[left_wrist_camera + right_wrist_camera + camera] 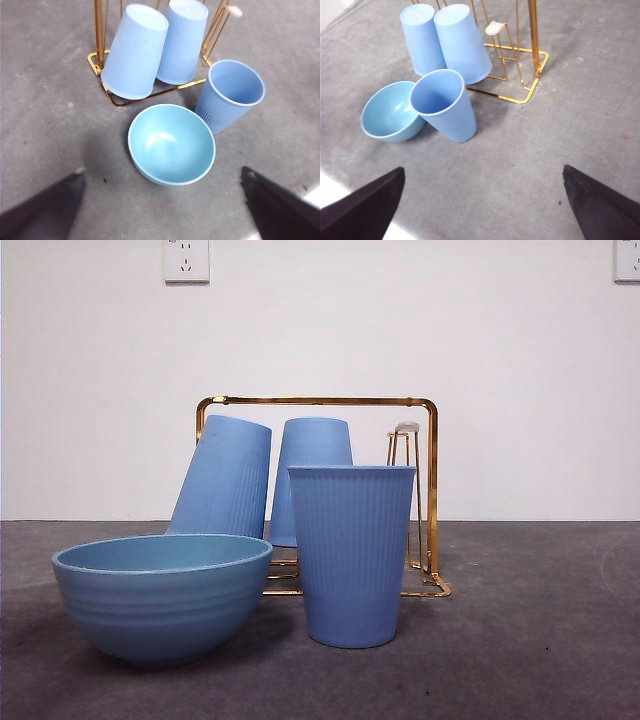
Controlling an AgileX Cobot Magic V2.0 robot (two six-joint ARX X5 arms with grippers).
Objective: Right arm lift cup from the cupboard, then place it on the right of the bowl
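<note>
Two black tapering fingers (365, 205) per hand

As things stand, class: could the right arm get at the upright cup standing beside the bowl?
Probably yes. The upright cup stands mouth up on the table, outside the gold rack, with bare table between it and the open right gripper. The bowl sits close on one side only.

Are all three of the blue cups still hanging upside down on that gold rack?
No. One cup stands upright on the table beside the bowl, while two stay upside down on the rack.
</note>
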